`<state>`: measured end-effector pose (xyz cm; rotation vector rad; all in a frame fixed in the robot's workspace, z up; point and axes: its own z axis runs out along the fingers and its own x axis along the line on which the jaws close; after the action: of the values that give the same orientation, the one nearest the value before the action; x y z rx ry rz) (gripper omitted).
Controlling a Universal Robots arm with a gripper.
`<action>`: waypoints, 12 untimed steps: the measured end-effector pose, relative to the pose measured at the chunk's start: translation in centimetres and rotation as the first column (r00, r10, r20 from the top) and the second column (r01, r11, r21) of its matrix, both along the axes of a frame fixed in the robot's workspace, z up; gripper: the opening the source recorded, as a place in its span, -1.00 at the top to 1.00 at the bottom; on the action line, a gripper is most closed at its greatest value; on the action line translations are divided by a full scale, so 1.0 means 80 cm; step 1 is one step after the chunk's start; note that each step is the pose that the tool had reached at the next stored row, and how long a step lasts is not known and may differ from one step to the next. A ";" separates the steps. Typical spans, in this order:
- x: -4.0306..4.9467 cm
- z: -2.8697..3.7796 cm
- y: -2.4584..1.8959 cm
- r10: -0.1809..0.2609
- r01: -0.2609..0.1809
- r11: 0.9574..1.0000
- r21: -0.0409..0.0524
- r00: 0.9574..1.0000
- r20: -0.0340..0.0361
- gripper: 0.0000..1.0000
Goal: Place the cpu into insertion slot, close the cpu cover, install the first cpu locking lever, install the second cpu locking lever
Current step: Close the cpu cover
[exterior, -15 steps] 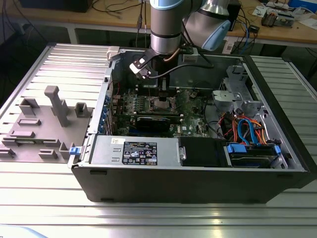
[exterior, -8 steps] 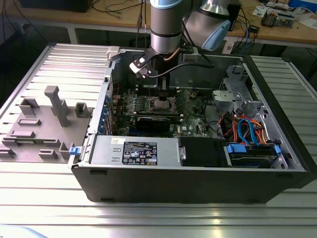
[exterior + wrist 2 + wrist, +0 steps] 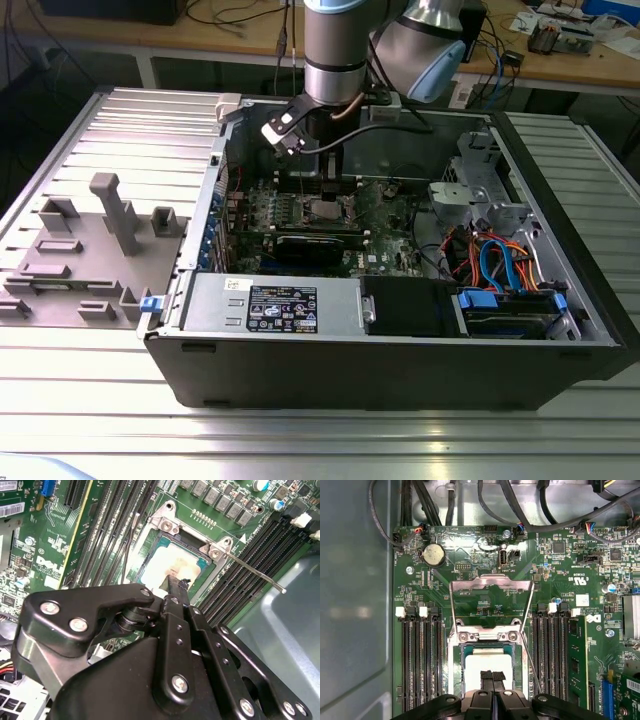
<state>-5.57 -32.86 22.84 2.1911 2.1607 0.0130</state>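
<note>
The cpu (image 3: 487,664) lies flat in the insertion slot (image 3: 455,645), its pale silver top (image 3: 170,565) showing in both wrist views. The cpu cover (image 3: 490,583) is swung open, away from the socket, its square window over the green board. A thin metal locking lever (image 3: 250,569) sticks out free beside the socket, also seen as a rod (image 3: 529,661) in the first wrist view. My gripper (image 3: 493,676) hangs just above the cpu with its black fingers (image 3: 176,597) pressed together, shut on nothing. In the exterior view the arm (image 3: 335,60) stands over the socket (image 3: 322,210).
Long black memory slots (image 3: 422,660) flank the socket on both sides. A black graphics card (image 3: 320,245) lies nearer the case front. Cables (image 3: 495,262) and drive bays fill the exterior view's right. The case wall (image 3: 355,605) rises close by. Grey fixtures (image 3: 110,215) stand outside the case.
</note>
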 end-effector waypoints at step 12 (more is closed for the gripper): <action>0.003 0.0042 0.0001 0.000 0.000 1.000 0.000 1.000 0.000 0.79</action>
<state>-5.37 -32.85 23.18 2.1910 2.1609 0.0123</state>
